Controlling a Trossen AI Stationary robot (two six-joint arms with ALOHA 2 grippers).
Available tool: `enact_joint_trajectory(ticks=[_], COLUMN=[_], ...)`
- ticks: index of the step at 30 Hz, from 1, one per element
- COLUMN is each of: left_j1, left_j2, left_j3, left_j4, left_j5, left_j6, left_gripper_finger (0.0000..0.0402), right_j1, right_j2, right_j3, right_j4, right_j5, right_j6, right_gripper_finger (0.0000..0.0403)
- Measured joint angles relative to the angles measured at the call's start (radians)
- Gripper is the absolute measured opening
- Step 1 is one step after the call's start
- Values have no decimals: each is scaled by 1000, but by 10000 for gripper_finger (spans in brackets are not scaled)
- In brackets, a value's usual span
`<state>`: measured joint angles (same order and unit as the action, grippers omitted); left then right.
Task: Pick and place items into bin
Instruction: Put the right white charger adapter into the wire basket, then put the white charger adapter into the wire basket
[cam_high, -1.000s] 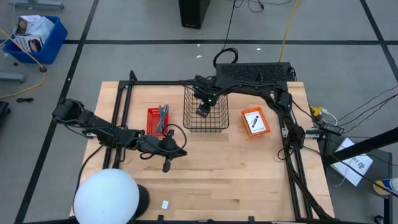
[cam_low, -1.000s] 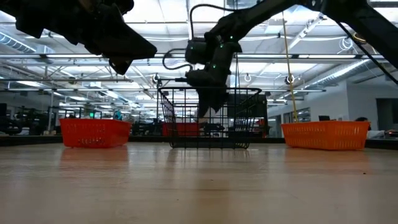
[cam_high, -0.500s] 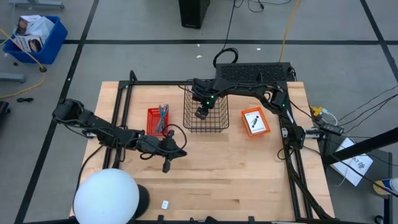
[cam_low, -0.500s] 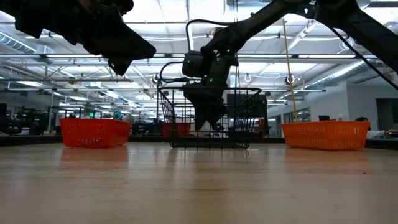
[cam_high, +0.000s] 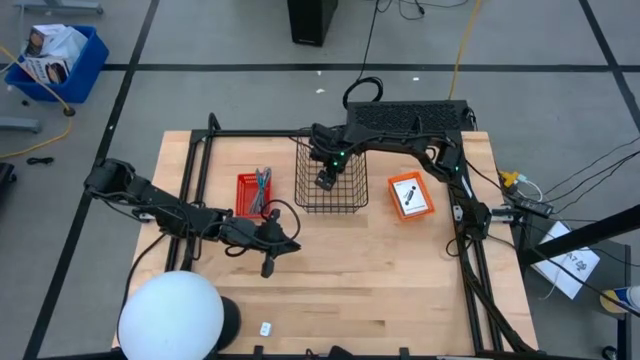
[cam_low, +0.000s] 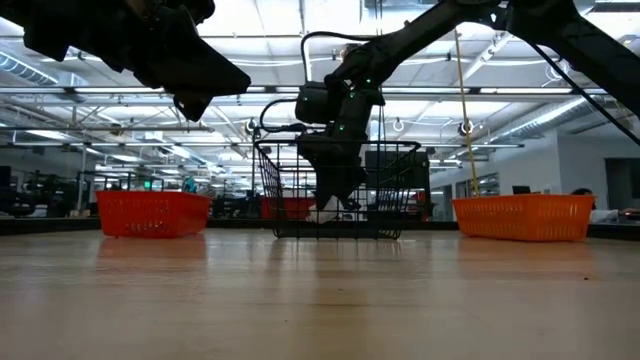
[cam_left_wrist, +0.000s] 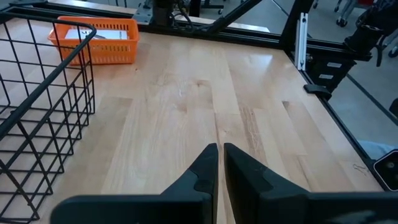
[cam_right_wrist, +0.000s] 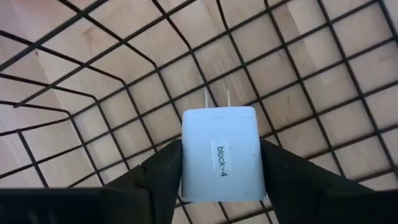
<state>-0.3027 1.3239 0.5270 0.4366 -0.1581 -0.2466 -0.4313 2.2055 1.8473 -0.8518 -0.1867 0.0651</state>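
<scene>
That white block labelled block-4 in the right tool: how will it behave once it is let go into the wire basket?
The white block looks rigid and boxy, so it should land flat rather than roll. Its two thin prongs could catch in the wire basket mesh. Smooth faces may slip between the right tool fingers.

Wood table: wire basket, 2 orange trays.

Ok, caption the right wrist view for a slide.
Right pincer holding white block labelled "block-4" inside the black wire basket.
</scene>
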Motion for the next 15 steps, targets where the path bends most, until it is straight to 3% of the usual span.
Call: enact_joint_trajectory(ticks=[5, 15], left_j1=[0, 0], left_j2=[0, 0], left_j3=[0, 0], left_j4=[0, 0], left_j5=[0, 0], left_j6=[0, -1], left_gripper_finger=[31, 31], right_j1=[-5, -15], right_j2=[0, -5], right_j3=[0, 0], right_j4=[13, 15], right_j5=[1, 3], right_j6=[-5, -5], right_gripper_finger=[205, 171])
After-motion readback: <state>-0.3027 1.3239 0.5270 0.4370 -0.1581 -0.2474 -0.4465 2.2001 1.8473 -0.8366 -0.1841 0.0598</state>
